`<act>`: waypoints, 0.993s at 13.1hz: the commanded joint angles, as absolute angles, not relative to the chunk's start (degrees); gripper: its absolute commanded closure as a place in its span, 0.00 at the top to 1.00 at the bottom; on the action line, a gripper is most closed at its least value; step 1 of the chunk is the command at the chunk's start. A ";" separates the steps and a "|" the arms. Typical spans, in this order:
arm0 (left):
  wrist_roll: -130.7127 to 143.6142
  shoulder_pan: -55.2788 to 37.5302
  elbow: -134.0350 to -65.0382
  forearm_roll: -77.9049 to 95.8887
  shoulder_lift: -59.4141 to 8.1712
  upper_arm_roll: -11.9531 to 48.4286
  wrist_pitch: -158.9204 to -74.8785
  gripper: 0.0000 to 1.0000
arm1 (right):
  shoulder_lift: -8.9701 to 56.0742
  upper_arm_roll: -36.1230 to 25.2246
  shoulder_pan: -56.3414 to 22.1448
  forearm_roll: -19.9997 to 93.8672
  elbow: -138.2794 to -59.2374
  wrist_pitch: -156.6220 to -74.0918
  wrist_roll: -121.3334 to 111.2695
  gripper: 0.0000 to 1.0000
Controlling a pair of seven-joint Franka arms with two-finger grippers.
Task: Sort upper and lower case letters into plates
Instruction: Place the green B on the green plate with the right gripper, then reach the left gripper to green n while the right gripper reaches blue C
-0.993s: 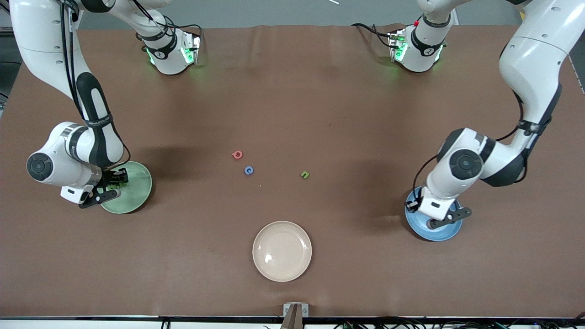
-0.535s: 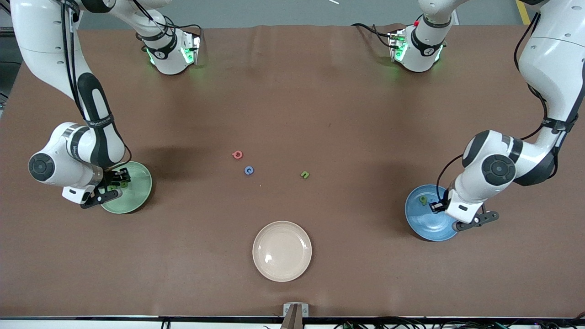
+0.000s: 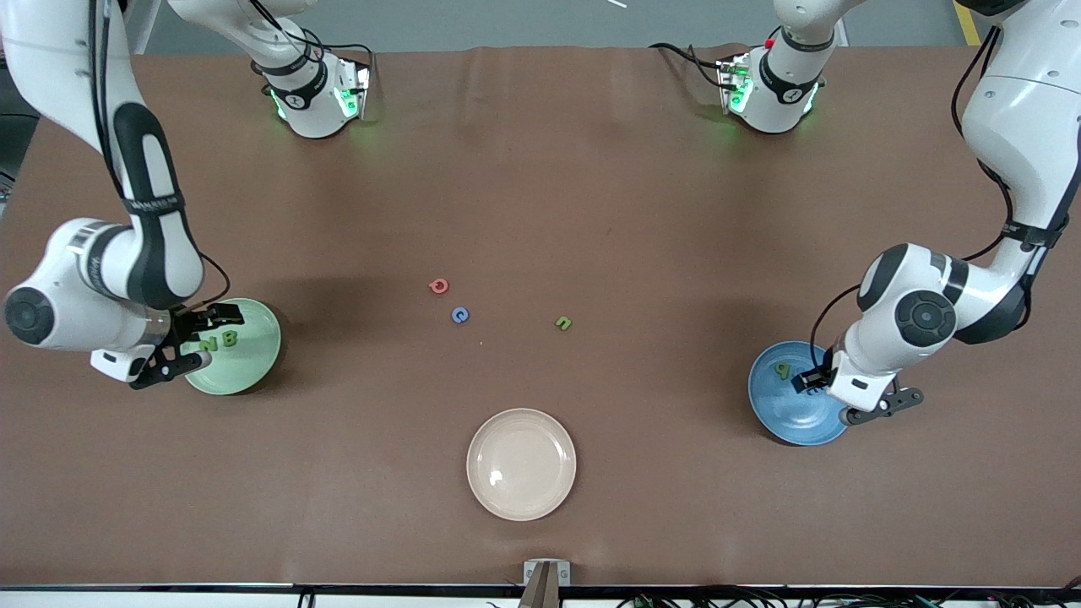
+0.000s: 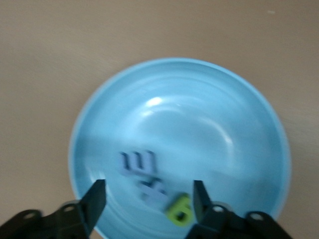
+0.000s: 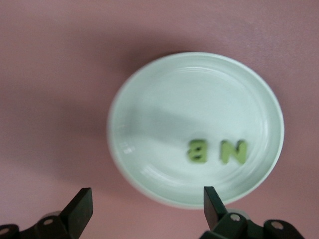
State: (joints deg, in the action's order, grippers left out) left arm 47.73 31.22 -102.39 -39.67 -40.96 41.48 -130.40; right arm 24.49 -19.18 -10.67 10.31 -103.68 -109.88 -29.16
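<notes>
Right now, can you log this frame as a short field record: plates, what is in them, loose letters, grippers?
green plate: toward the right arm's end; holds green N and green B
blue plate: toward the left arm's end; holds a yellow-green letter and two bluish letters, blurred
beige plate: nearest the front camera
loose letters on table: red, blue, green
right gripper: open, over the green plate's edge, holding nothing
left gripper: open, over the blue plate, holding nothing

Table cover (image 3: 540,169): brown sheet.
Floor (image 3: 507,21): grey strip above the table.
Cables (image 3: 760,601): dark, along the lower table edge.
Light: soft, even.
</notes>
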 commanded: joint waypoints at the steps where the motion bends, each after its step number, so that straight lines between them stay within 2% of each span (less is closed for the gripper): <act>1: 56.91 27.88 -103.71 -40.70 -40.17 44.64 -130.08 1.00 | 19.00 -18.98 -15.10 10.72 -103.53 -104.68 -18.49 0.99; 5: 76.43 14.00 -102.48 -40.87 -41.48 43.95 -130.78 1.00 | 16.79 -18.90 -24.58 10.81 -103.97 -102.83 -2.42 0.99; 9: 90.67 2.14 -97.22 -40.70 -46.31 42.64 -130.87 1.00 | 17.14 -18.90 -35.48 10.90 -104.50 -105.11 10.34 0.99; 13: 104.99 -9.55 -90.64 -39.46 -50.26 36.84 -130.87 0.98 | 18.71 -18.81 -43.84 11.07 -108.02 -116.34 17.58 0.99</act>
